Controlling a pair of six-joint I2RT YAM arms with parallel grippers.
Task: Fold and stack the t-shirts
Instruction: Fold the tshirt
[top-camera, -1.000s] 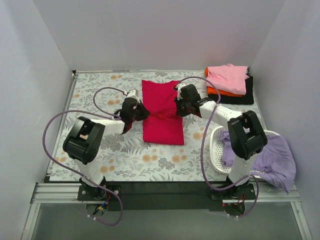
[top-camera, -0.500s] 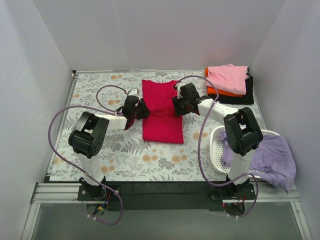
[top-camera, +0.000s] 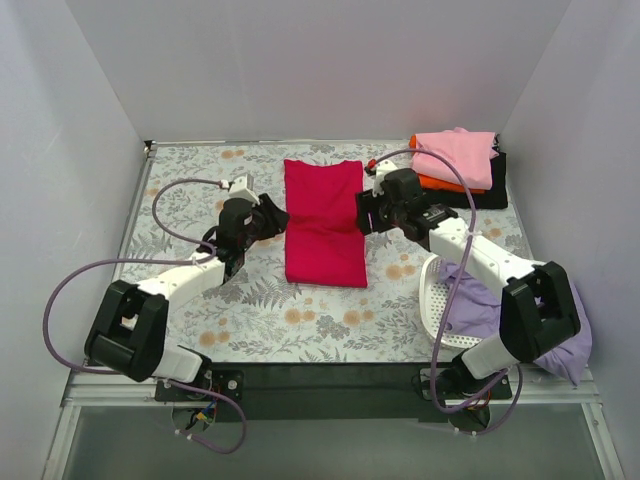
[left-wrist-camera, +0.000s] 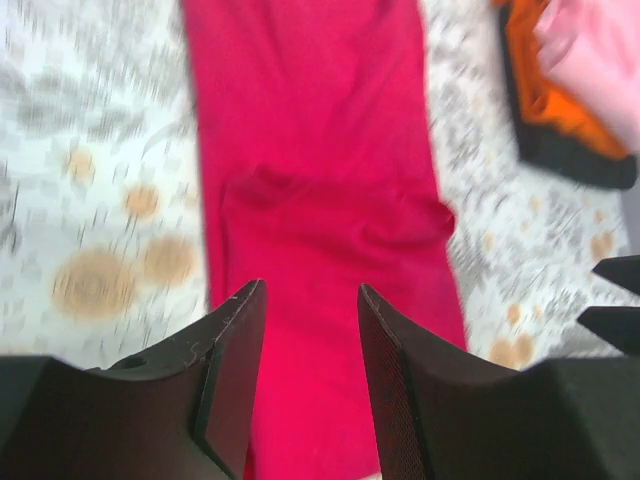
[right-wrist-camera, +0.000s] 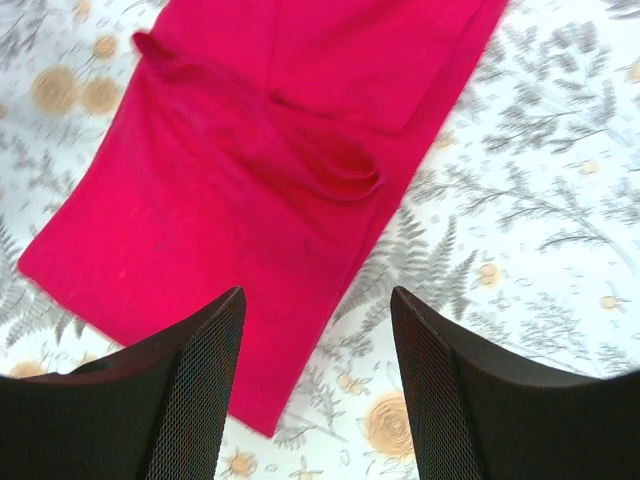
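The crimson t-shirt (top-camera: 323, 222) lies flat on the flowered table as a long folded strip, with a loose fold ridge across its middle (left-wrist-camera: 330, 195) (right-wrist-camera: 270, 150). My left gripper (top-camera: 266, 216) hovers just off its left edge, open, nothing between the fingers (left-wrist-camera: 310, 292). My right gripper (top-camera: 364, 213) hovers over its right edge, open and empty (right-wrist-camera: 318, 296). At the back right the pink t-shirt (top-camera: 458, 153) tops an orange one (top-camera: 437, 183) and a black one (top-camera: 492, 190). A lavender t-shirt (top-camera: 552, 318) hangs over the basket.
A white mesh basket (top-camera: 430, 292) stands at the near right, under the right arm. The stack shows at the left wrist view's top right corner (left-wrist-camera: 565, 95). Grey walls close in the table on three sides.
Both grippers have opened and let go of the crimson t-shirt. Each has drawn back a little from the cloth, the left one leftward, the right one rightward. The shirt lies still.
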